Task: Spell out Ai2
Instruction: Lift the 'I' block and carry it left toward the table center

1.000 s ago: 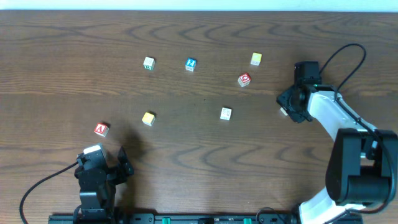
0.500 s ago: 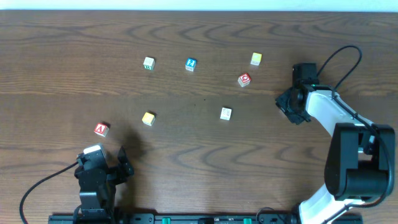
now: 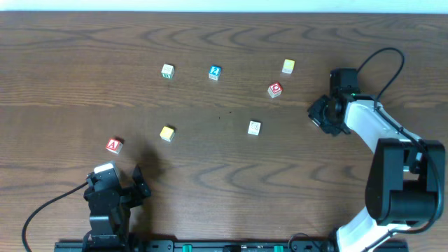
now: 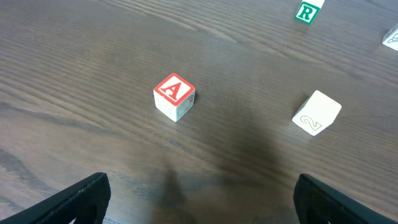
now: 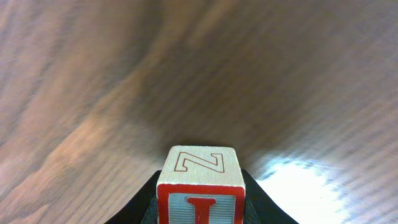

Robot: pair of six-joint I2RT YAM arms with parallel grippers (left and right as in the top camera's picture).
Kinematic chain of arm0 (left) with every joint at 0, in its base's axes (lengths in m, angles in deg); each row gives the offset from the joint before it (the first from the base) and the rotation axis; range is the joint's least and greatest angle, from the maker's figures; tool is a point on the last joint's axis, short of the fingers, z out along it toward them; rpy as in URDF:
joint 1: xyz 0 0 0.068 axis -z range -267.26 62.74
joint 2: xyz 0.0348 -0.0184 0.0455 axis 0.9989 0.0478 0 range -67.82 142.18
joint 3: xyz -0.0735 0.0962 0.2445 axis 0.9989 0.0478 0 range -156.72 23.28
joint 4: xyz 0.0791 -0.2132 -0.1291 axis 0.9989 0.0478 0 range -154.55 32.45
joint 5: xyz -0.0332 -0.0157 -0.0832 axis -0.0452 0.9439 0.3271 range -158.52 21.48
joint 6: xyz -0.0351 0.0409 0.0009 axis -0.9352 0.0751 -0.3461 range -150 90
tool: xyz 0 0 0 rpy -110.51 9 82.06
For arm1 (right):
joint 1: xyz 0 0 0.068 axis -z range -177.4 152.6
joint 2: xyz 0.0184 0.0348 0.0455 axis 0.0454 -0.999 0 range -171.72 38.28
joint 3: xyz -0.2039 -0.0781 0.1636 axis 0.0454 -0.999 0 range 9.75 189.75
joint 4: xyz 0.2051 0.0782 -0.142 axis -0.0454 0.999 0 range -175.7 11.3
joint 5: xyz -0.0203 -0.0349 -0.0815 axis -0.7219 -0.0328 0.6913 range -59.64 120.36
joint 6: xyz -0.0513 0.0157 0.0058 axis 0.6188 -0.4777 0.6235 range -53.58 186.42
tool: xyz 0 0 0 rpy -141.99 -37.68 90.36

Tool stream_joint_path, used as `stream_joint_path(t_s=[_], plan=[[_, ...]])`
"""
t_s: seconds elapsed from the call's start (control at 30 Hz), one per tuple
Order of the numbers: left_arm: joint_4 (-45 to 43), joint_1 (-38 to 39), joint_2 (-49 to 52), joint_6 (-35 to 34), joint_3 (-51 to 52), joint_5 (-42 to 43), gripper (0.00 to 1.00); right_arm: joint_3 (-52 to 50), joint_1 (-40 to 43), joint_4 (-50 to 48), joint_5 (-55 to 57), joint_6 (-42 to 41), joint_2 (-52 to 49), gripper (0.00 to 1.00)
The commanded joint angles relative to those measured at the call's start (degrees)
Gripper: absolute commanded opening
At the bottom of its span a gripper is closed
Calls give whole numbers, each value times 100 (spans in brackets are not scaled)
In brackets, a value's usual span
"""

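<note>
Tabletop [image 3: 224,182] of dark wood carries everything we see. At its right side our right gripper [image 3: 323,116] is clamped on the I block [image 5: 199,186] — a Z on the upward face — while our left gripper [image 4: 200,202] at the near edge has its fingers [image 4: 81,196] spread wide, the red A block [image 4: 175,96] just ahead of it and the 2 block [image 4: 317,113] further right, apart.
</note>
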Motion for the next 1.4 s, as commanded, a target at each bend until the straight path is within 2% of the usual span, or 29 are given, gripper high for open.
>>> stream_joint_path(t_s=[0.0,0.23,0.47,0.6,0.83,1.0,1.37], plan=[[11,4,-33,37,55,0,95,326,24,28,-323,516,-22,26],[11,4,-33,37,55,0,95,1305,-267,529,-527,1281,-22,21],[11,4,-33,39,55,0,95,2546,-1187,927,2,1659,-28,15],[11,4,-33,39,55,0,95,2973,-1738,935,229,1812,-101,2],[11,4,-33,39,55,0,95,3279,-2503,960,33,1891,-734,2],[11,4,-33,37,55,0,95,3689,-3088,1648,-81,1880,-1419,1],[11,4,-31,39,55,0,95,3886,-3316,1969,-177,1270,-1731,2]])
